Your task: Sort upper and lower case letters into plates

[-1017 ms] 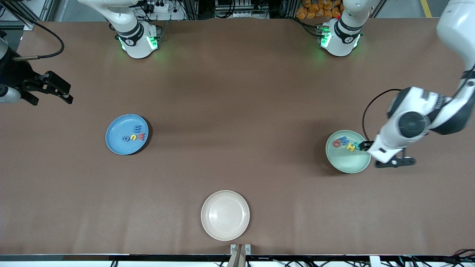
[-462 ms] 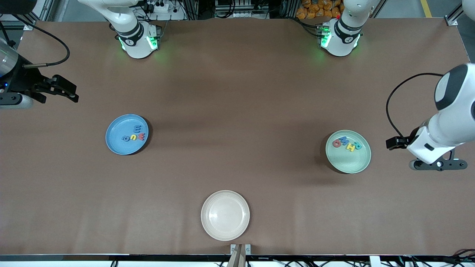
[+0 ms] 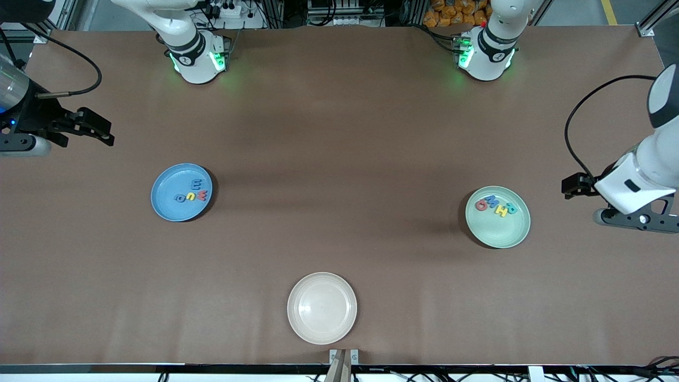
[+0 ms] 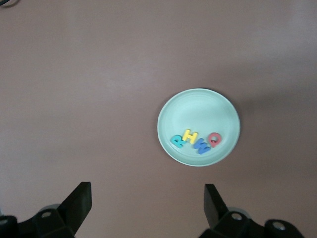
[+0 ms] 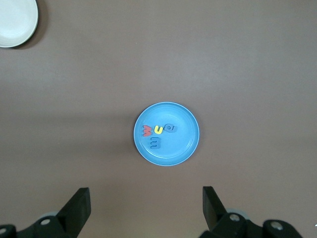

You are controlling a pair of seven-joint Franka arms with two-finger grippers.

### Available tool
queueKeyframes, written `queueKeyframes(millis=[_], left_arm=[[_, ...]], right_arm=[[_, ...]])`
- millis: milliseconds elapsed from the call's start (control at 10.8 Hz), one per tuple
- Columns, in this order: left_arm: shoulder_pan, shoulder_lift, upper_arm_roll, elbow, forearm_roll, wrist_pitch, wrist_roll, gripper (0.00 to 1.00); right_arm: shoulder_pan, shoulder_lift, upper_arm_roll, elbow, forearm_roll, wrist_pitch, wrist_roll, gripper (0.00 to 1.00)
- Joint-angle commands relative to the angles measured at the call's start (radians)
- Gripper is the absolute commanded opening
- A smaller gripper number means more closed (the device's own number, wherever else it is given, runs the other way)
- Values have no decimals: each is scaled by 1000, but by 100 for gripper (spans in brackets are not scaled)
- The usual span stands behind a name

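At the far right edge of the front view we see the left gripper (image 3: pixel 575 187) hanging over bare table just past the mint green plate (image 3: pixel 504 233), toward the left arm's end of the table; its own wrist view shows both fingers (image 4: pixel 79 201) spread wide apart with nothing between them and nothing touched. Up at the upper left edge of the front view the right gripper (image 3: pixel 98 130) hovers over bare table, well apart from the blue plate (image 3: pixel 167 204), and its wrist view likewise shows wide-open jaws holding nothing. We find the mint green plate at the right of the front view, and four letters lie in a close row in its half farther from the front camera: a red one (image 3: pixel 481 205), a blue one (image 3: pixel 491 201), a yellow one (image 3: pixel 501 210) and a teal one (image 3: pixel 512 208); from the left wrist view they read as Q, W, H and R. We find the blue plate at the left of the front view, holding the other four letters clustered toward its edge nearer the middle of the table: a blue one (image 3: pixel 197 184), a red one (image 3: pixel 201 197), a yellow one (image 3: pixel 190 198) and another blue one (image 3: pixel 180 198). Low in the frame near the centre sits a cream-white plate (image 3: pixel 322 307), nearest the front camera, with no letters in it.
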Motion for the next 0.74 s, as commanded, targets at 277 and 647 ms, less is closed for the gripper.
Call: queueKeyframes(millis=[277, 647], left_arm=[[-304, -219, 509, 32, -366, -32, 240, 100], [-557, -297, 885, 9, -489, -30, 233, 100]], right_arm=[[-14, -26, 9, -20, -1, 1, -15, 100], [-14, -31, 9, -17, 2, 4, -14, 100]])
